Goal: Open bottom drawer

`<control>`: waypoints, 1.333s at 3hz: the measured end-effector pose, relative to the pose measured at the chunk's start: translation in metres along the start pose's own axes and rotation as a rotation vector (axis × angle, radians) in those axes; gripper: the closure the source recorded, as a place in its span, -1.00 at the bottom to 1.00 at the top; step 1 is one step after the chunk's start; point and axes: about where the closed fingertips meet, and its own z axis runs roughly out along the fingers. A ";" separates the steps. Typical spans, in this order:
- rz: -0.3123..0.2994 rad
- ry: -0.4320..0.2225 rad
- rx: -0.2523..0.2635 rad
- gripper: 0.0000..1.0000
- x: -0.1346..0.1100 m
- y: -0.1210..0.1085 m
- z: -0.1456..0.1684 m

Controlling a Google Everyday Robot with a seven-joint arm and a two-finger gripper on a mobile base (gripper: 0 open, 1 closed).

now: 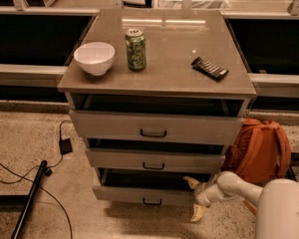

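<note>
The bottom drawer [134, 195] is the lowest of three grey-beige fronts in the cabinet, with a small dark bar handle [152, 201]. It stands pulled out a little, with a dark gap above its front. My gripper [194, 198] is at the right end of that drawer front, on the white arm that comes in from the lower right. Its two pale fingers are spread open, one finger [191, 182] at the drawer's top edge and the other below the front. It holds nothing.
The middle drawer [154, 159] and top drawer [154, 127] also stand slightly open. On the cabinet top are a white bowl [94, 58], a green can [135, 49] and a dark snack bar [209, 68]. An orange backpack [259, 151] leans at the right. Cables [20, 178] lie at the left.
</note>
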 end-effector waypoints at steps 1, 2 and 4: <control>0.038 0.030 -0.041 -0.65 0.017 0.007 0.017; 0.083 0.055 -0.070 -0.30 0.034 0.015 0.029; 0.034 0.074 -0.106 -0.03 0.013 0.034 0.009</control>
